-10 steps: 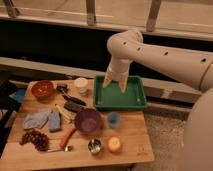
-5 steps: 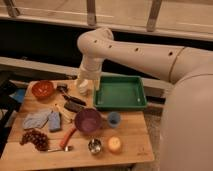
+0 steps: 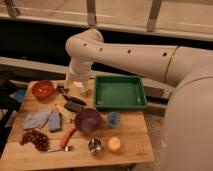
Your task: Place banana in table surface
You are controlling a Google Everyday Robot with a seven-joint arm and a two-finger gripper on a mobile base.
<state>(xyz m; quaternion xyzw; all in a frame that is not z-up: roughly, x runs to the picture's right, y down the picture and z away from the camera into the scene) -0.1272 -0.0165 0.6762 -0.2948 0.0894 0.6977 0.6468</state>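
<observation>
My gripper [image 3: 79, 88] hangs from the white arm over the back left part of the wooden table surface [image 3: 132, 140], just left of the green tray [image 3: 120, 92]. Its lower end overlaps a white cup, so what it holds does not show. I cannot pick out the banana; it may be hidden at the gripper. The green tray looks empty.
On the table are an orange bowl [image 3: 43, 89], dark utensils [image 3: 72, 102], a slim pale stick [image 3: 62, 112], a purple bowl [image 3: 88, 120], a blue cup [image 3: 114, 119], blue cloths [image 3: 42, 120], grapes [image 3: 35, 138], an orange-red stick [image 3: 67, 136], a metal cup [image 3: 94, 146] and a round yellow-orange fruit [image 3: 114, 144].
The arm has swung left, from above the green tray to the back left of the table near the white cup. The things on the table have not moved.
</observation>
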